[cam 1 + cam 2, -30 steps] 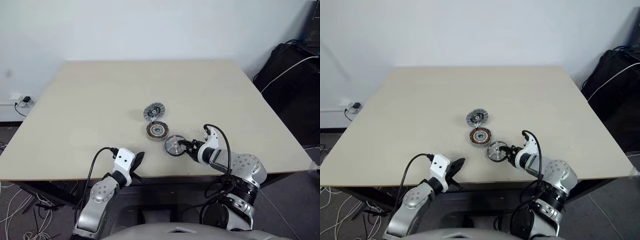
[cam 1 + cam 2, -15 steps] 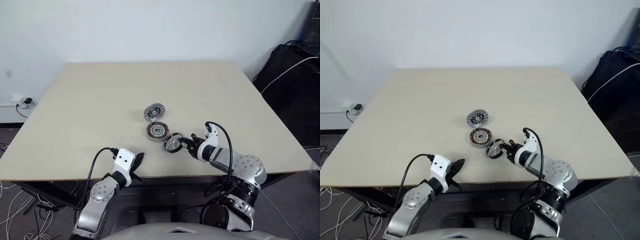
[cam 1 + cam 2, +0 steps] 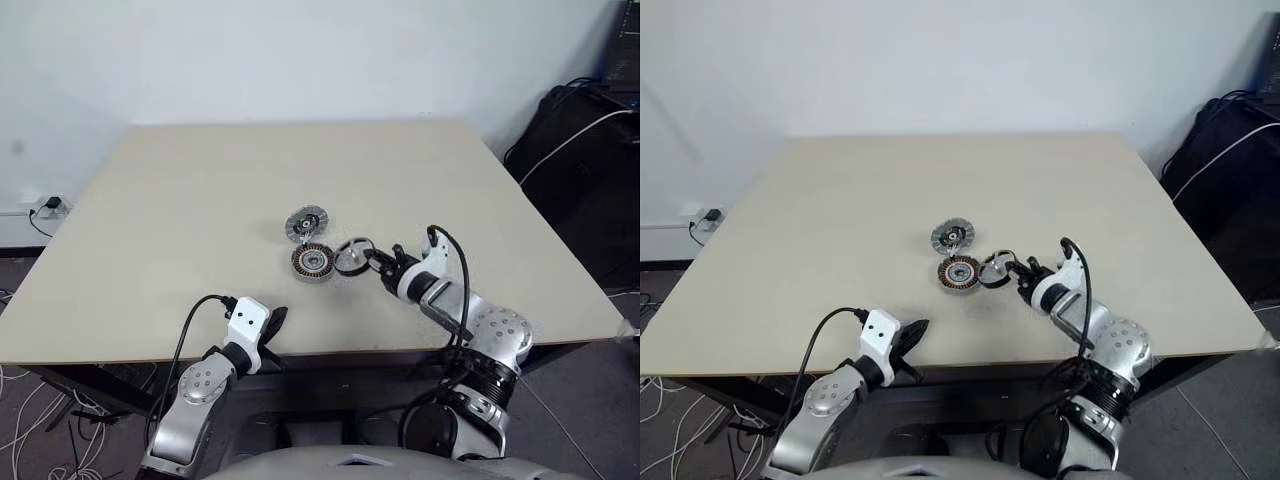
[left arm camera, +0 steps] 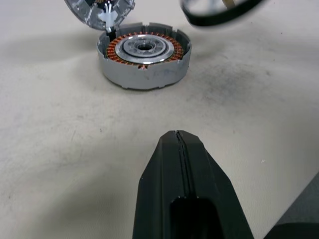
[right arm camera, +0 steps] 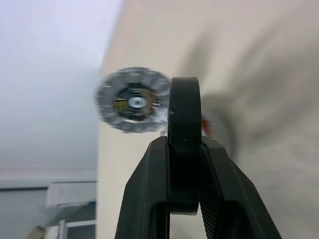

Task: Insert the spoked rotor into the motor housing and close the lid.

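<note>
One spoked rotor (image 3: 353, 256) lifted beside housing (image 3: 313, 262).

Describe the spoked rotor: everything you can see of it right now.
The spoked rotor is a small black ring with thin spokes running to a light central hub; it looks like dark metal or plastic. The right gripper holds it pinched by the rim, both fingers closed on its edge, as the right wrist view shows edge-on. It is lifted off the table and tilted, not lying flat. It hangs just beside the motor housing, on the robot's right of it, not yet seated in it.
</note>
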You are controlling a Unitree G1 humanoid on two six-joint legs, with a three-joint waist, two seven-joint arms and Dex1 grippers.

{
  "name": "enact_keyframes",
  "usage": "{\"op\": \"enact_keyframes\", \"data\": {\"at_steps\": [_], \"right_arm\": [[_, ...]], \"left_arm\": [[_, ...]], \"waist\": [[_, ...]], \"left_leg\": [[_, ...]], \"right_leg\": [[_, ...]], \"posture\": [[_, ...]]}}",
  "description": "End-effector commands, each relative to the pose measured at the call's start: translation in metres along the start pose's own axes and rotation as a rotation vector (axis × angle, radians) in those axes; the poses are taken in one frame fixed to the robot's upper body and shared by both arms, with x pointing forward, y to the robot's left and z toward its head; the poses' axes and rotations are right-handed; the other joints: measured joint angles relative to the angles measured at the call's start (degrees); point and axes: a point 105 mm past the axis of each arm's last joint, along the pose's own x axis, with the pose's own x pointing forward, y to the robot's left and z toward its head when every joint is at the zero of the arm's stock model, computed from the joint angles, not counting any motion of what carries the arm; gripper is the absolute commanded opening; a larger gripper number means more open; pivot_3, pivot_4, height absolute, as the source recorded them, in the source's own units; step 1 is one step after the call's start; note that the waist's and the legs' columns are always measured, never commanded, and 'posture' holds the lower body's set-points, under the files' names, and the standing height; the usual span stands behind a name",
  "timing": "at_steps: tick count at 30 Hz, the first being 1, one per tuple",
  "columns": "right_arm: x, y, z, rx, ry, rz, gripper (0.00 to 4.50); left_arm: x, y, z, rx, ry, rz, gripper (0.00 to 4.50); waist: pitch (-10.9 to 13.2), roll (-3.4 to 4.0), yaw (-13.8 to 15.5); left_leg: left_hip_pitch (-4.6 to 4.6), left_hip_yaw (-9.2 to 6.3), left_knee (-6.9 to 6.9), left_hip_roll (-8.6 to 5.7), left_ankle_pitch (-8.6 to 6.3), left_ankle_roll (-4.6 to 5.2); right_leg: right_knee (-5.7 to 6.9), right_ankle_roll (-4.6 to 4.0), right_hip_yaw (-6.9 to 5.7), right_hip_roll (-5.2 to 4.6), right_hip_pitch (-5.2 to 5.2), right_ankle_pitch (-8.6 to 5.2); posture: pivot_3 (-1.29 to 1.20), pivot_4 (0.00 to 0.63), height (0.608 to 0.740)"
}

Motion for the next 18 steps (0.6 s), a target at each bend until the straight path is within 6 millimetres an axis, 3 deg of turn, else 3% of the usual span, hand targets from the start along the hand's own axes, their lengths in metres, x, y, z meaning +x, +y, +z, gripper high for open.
{"op": "enact_keyframes", "data": {"at_steps": [1,10,18], "right_arm": [[0.028,0.046,-0.035,0.123,0.068,0.184,0.43],[0.048,0.052,-0.054,0.279,0.157,0.259,0.43],[0.059,0.045,-0.061,0.293,0.177,0.241,0.43]], "left_arm": [[-0.002,0.001,0.019,0.029,-0.062,0.007,0.00],[-0.010,0.004,0.017,0.027,-0.052,0.037,0.00],[-0.013,0.003,0.016,0.020,-0.048,0.047,0.00]], "waist": [[0.00,0.00,-0.04],[0.00,-0.01,-0.15],[0.00,-0.01,-0.18]], "left_leg": [[-0.01,0.02,0.00,0.00,0.00,0.01],[-0.03,0.08,0.00,-0.01,0.01,0.02],[-0.02,0.13,0.00,0.00,0.02,0.03]], "right_leg": [[0.00,0.00,0.01,0.00,0.00,0.01],[0.01,-0.17,0.07,0.00,0.06,0.14],[0.02,-0.12,0.09,0.02,0.08,0.17]], "posture": [[0.00,0.000,0.740],[0.00,0.000,0.740],[0.00,0.000,0.740]]}}
